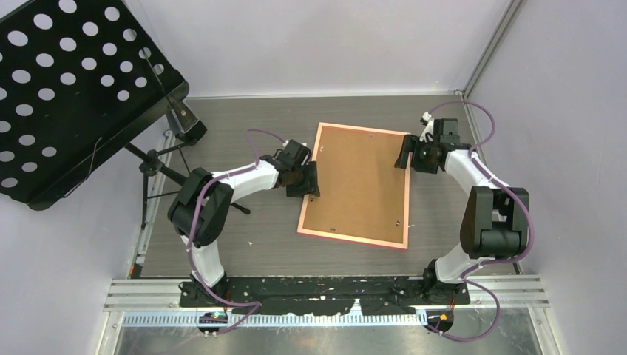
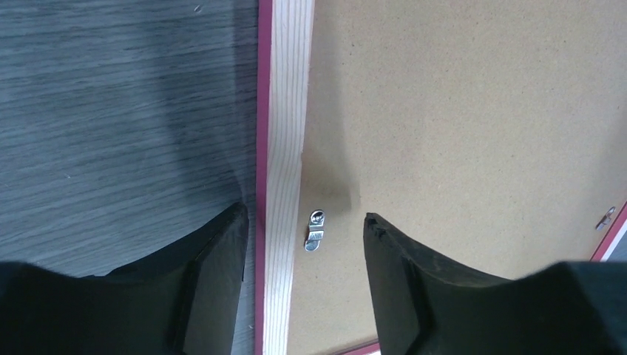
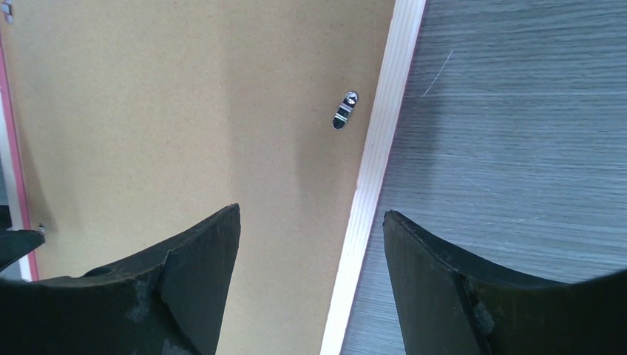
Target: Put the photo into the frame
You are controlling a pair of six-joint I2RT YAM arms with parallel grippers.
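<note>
The frame [image 1: 347, 238] lies face down on the grey table, its brown board back [image 1: 362, 181] turned up. The photo is hidden. My left gripper [image 1: 309, 180] is at the frame's left edge. In the left wrist view it [image 2: 304, 212] is open, straddling the pale rail [image 2: 285, 148] and a small metal clip [image 2: 315, 229]. My right gripper [image 1: 405, 154] is at the upper right edge. It [image 3: 311, 211] is open too, with one finger over the board and the other over the table, the rail [image 3: 384, 126] between them. A clip [image 3: 344, 109] lies beyond its fingertips.
A black perforated music stand [image 1: 66, 89] on a tripod [image 1: 159, 166] fills the back left corner. White walls close in on the table at the back and on both sides. Another clip [image 2: 605, 217] sits at the board's far edge.
</note>
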